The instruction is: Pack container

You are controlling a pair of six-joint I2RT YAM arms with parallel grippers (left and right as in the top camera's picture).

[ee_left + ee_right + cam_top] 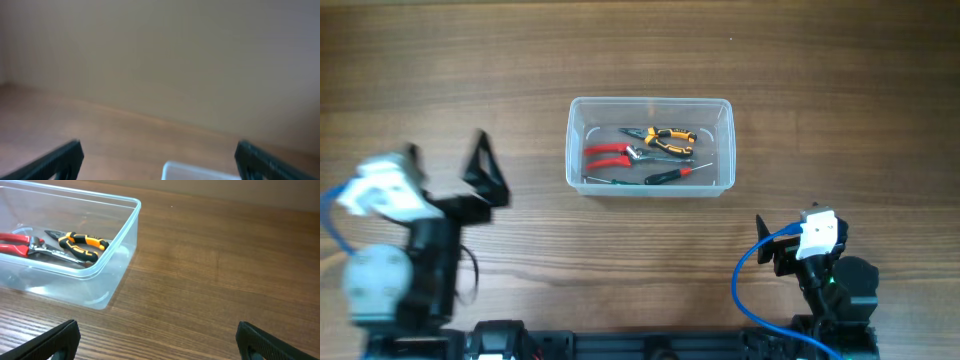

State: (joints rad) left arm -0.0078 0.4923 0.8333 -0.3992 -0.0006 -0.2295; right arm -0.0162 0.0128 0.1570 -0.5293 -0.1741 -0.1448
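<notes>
The clear plastic container (pixel 650 104) sits at the table's middle and shows in the right wrist view (pixel 112 240); one corner shows blurred in the left wrist view (pixel 200 174). Inside lie orange-and-black pliers (pixel 665 136) (pixel 80 245), red-handled pliers (pixel 607 155) (pixel 15 244) and a screwdriver with a black-and-red handle (pixel 665 176). My left gripper (pixel 485 168) (pixel 157 162) is open and empty, left of the container and apart from it. My right gripper (pixel 772 245) (pixel 157 342) is open and empty, near the front right, apart from the container.
The wooden table (pixel 840 110) runs all round the container. A blue cable (pixel 745 280) loops beside the right arm, and another blue cable (pixel 332 225) runs by the left arm. A plain wall (pixel 175 55) stands behind the table in the left wrist view.
</notes>
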